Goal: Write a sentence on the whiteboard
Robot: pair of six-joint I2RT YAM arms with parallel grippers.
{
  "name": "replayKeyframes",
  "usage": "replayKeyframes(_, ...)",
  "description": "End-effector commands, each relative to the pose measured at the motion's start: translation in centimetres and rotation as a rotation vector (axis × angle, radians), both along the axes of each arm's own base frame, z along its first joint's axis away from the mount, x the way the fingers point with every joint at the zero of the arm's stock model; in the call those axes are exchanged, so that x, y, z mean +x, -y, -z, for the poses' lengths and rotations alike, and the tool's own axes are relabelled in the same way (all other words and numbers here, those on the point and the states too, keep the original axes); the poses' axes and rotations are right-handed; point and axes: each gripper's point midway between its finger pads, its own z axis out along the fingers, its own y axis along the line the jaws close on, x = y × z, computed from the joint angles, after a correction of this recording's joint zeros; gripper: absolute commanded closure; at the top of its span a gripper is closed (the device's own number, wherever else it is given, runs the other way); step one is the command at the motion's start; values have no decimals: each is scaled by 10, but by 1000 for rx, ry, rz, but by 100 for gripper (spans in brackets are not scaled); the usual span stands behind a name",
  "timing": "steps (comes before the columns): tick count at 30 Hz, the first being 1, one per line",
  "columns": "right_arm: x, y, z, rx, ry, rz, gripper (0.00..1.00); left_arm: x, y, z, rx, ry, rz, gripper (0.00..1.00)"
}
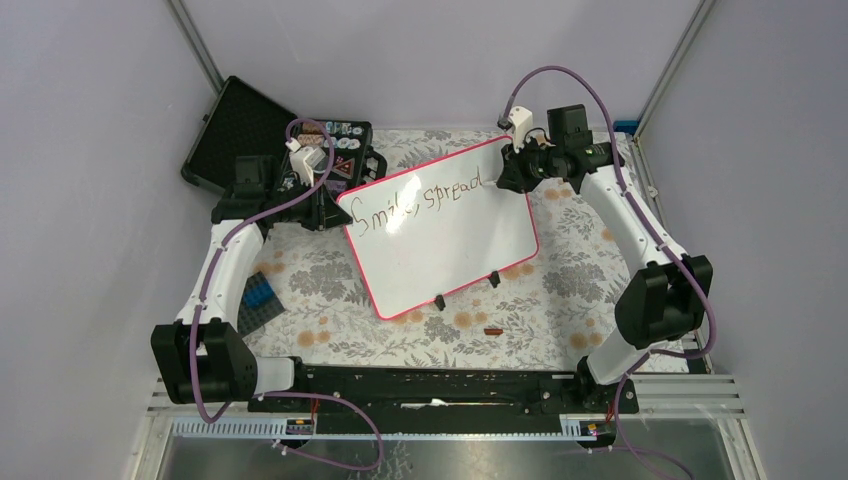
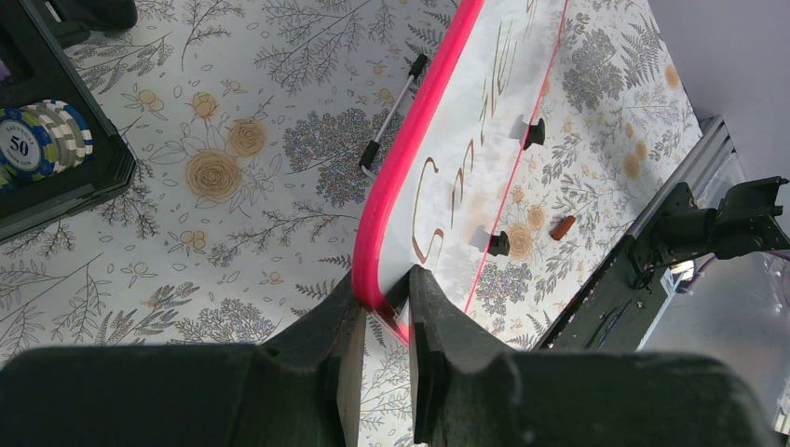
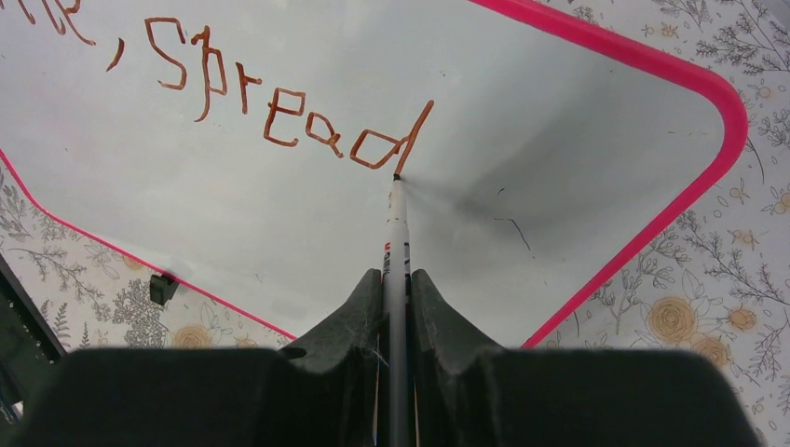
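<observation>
The whiteboard (image 1: 450,255), white with a pink rim, stands tilted on two black feet in the middle of the table. The sentence (image 1: 425,200) reads "Smile, spread" in one dark line along its top. My left gripper (image 1: 333,207) is shut on the board's upper left corner; in the left wrist view the pink rim (image 2: 410,140) runs between the fingers of that gripper (image 2: 387,284). My right gripper (image 3: 398,279) is shut on a thin marker (image 3: 398,228). Its tip touches the board just after the "d" of "spread" (image 3: 279,112).
An open black case (image 1: 250,125) with poker chips (image 2: 37,140) lies at the back left. A blue studded plate (image 1: 262,293) sits by the left arm. A small brown piece (image 1: 492,329) lies in front of the board. The black base rail (image 1: 440,385) runs along the near edge.
</observation>
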Motion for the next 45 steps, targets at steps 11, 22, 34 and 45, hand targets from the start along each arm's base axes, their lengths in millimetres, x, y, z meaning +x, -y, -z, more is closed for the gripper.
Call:
replayKeyframes(11, -18, -1, -31, 19, 50, -58, 100, 11, -8, -6, 77, 115, -11, 100)
replayKeyframes(22, -85, -43, -50, 71, 5, -287, 100, 6, -6, -9, 63, 113, -13, 70)
replayKeyframes(34, -116, -100, -33, 164, -34, -386, 100, -18, -4, -1, 19, 53, 75, 58)
replayKeyframes(45, -115, -133, -22, 246, -13, -388, 100, -18, -3, 3, -22, 37, 89, 56)
